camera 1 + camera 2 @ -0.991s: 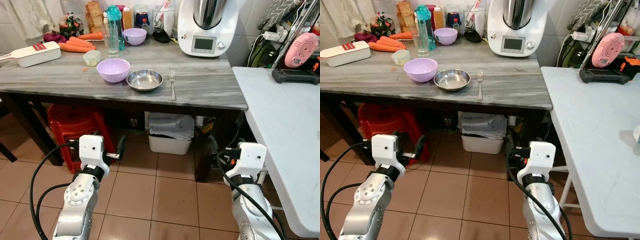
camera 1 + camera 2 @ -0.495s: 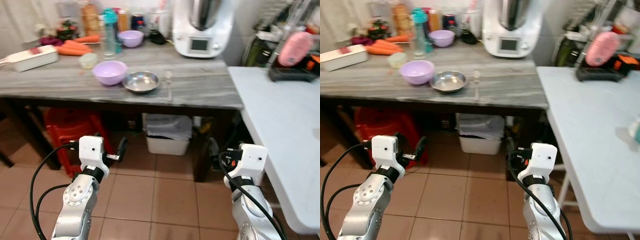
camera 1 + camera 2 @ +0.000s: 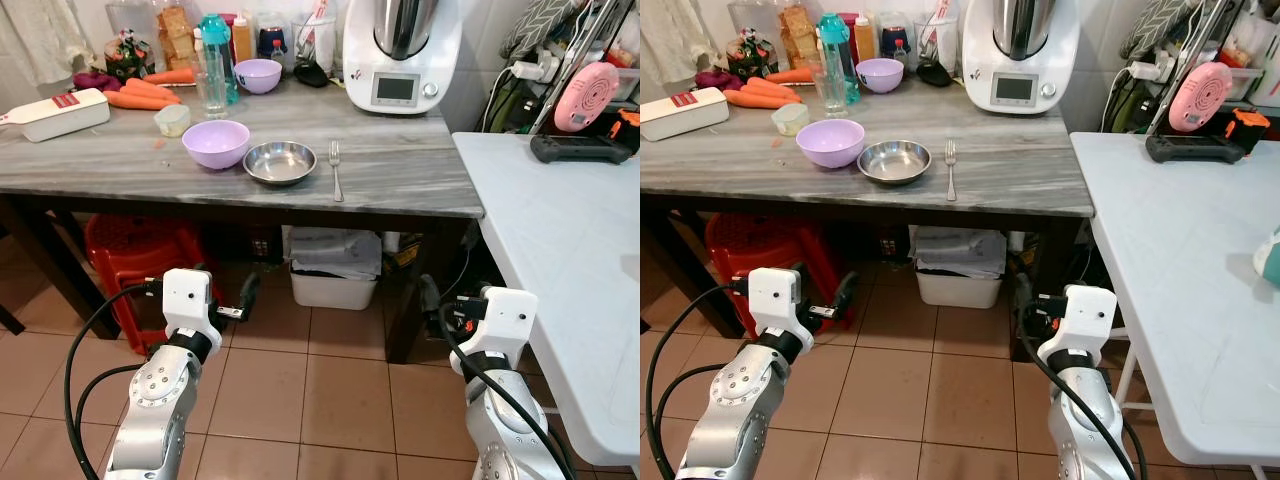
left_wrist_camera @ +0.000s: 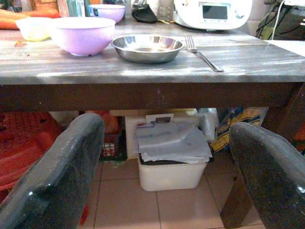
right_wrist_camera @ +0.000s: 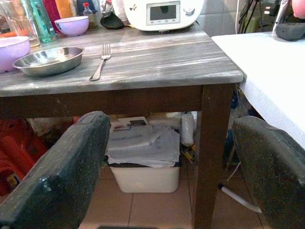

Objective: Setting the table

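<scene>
On the grey wooden table [image 3: 405,172], a lilac bowl [image 3: 216,143], a steel bowl [image 3: 280,161] and a fork [image 3: 335,167] lie in a row near the front edge. A smaller lilac bowl [image 3: 258,74] stands at the back. Both arms are held in front of the table, a little above the height of its top. My left gripper [image 4: 164,183] is open and empty, fingers [image 4: 57,176] wide apart, facing the table. The right gripper [image 5: 171,183] is likewise open and empty, with the fork [image 5: 99,62] and steel bowl [image 5: 47,59] ahead of it.
A white kitchen machine [image 3: 400,55], bottles, carrots [image 3: 140,95] and a white box [image 3: 55,108] crowd the table's back and left. A white table [image 3: 560,230] stands at the right. Below the grey table are a red stool [image 3: 140,250] and a white bin [image 3: 335,285]. The floor is tiled.
The camera swayed and blurred half a second ago and has settled again. Bowls, fork and both arms stay where they were.
</scene>
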Robot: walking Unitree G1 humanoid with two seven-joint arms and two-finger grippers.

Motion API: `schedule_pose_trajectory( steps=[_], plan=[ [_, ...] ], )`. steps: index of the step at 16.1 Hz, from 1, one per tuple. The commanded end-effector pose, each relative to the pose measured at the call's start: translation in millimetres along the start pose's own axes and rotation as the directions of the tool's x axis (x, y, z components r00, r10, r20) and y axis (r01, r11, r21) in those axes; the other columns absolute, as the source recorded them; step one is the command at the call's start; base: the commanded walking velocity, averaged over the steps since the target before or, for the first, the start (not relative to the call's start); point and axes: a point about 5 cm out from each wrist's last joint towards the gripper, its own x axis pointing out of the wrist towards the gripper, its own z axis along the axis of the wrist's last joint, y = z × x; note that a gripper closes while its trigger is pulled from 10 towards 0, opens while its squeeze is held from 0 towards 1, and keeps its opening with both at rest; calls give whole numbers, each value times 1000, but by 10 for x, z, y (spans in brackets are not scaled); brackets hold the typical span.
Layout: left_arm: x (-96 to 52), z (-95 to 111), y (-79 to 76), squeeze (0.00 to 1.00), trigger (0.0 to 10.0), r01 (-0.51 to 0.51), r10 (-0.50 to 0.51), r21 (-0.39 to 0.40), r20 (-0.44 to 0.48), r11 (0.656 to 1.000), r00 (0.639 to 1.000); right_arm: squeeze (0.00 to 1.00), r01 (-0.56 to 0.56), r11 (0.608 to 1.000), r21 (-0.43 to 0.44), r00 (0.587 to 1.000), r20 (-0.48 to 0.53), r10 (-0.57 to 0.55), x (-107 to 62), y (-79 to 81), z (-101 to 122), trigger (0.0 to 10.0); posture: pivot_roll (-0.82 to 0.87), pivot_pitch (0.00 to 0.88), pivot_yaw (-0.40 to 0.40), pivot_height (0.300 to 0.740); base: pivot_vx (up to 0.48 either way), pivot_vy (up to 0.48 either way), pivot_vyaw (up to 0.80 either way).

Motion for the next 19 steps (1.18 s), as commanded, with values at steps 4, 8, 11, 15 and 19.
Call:
schedule_pose_trajectory(
  steps=[4, 8, 11, 15, 19],
  plan=[
    [-1, 7, -8, 0, 10000, 4, -4, 3, -4, 1000, 1000, 0, 2, 1000, -6, 1000, -12, -2, 8, -25, -21, 10000, 11, 0, 2, 740, 0, -199, -200],
    [4, 9, -2, 0, 10000, 3, -3, 0, -5, 1000, 1000, 0, 2, 1000, -7, 1000, -14, -2, 13, -14, -31, 10000, 15, 0, 4, 740, 0, -331, 0],
    [5, 11, -2, 0, 10000, 4, -4, 2, -5, 1000, 1000, 0, -2, 1000, -12, 1000, -13, 1, 11, -3, -35, 10000, 16, 0, 7, 740, 0, -353, 0],
    [6, 11, 1, 0, 10000, 7, -7, 3, -6, 1000, 1000, 0, 5, 1000, -10, 1000, -17, -5, 5, -20, -48, 10000, 15, 0, 9, 740, 0, -356, 0],
    [8, 9, 1, 0, 10000, 10, -10, 8, -9, 1000, 1000, 0, 3, 1000, -10, 1000, -16, -4, 2, -13, -53, 10000, 13, 0, 12, 740, 0, -344, 0]
  ],
)
